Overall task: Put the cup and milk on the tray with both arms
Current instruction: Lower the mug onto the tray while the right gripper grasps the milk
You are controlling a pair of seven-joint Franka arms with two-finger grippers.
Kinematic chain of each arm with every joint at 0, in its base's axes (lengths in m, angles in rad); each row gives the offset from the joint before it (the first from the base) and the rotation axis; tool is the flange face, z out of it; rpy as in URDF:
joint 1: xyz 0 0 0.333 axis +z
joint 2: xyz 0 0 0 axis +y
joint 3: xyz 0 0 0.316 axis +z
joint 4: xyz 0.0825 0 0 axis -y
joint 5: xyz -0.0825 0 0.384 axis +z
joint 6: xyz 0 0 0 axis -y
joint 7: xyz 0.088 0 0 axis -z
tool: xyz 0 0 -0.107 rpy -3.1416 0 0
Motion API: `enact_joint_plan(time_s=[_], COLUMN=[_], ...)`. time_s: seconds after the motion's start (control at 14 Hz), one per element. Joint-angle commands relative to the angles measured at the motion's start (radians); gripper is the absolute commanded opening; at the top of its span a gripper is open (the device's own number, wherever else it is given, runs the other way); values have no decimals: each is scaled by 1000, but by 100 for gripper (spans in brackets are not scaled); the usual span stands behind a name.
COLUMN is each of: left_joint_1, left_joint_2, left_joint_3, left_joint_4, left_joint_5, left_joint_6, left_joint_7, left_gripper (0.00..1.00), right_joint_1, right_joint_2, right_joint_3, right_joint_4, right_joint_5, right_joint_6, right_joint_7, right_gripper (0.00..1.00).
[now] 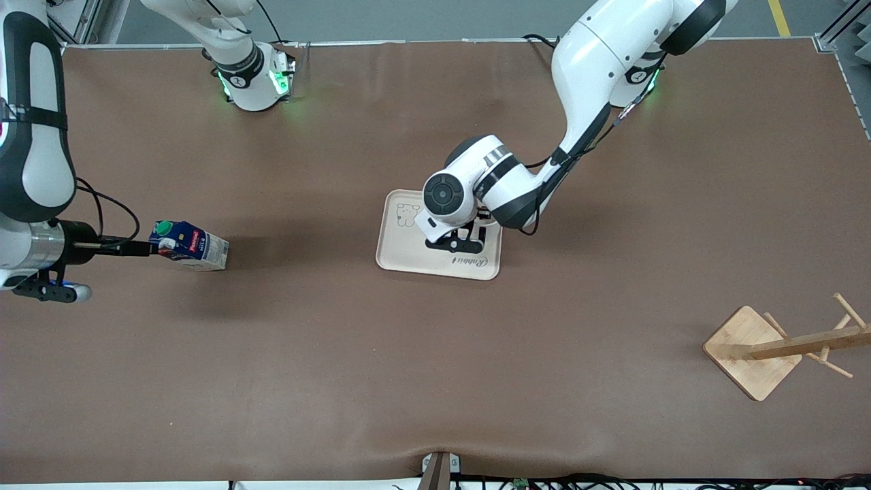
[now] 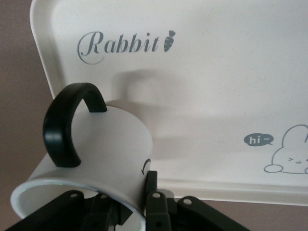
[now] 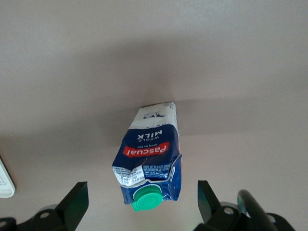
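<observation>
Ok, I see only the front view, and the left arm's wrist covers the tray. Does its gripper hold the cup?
Observer: Yes. In the left wrist view the left gripper pinches the rim of the cup over the tray.
Operator: And is the right gripper shut on the milk?
Observer: No. In the right wrist view the right gripper has its fingers open on either side of the milk, without touching it.

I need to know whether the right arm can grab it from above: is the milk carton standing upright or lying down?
Upright: the milk shows its green cap from above, standing on the table with the open right gripper over it.
</observation>
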Motion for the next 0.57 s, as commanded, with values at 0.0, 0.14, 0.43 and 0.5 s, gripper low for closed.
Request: enact_joint_plan(time_s=[0.0, 0.14, 0.43, 0.5], left_joint_1=[-6, -3, 8, 9], left_joint_2=[32, 38, 27, 21], left_joint_3=[5, 5, 5, 4], left_joint_4=[37, 38, 64, 70], left_joint_5=[-19, -17, -16, -16], left_joint_6=[-15, -15, -17, -17], left_joint_7=[-29, -26, 0, -1], left_gripper=[4, 44, 100, 100], right_joint_1=[20, 22, 22, 22], right_joint_2=[-66, -92, -140, -140], right_joint_3=[10, 10, 10, 10], right_joint_4=[-113, -182, -312, -316], right_joint_5=[-26, -26, -52, -55], right_joint_6=[53, 101, 229, 233], right_joint_7=[1, 0, -2, -4], right_gripper=[100, 100, 100, 100])
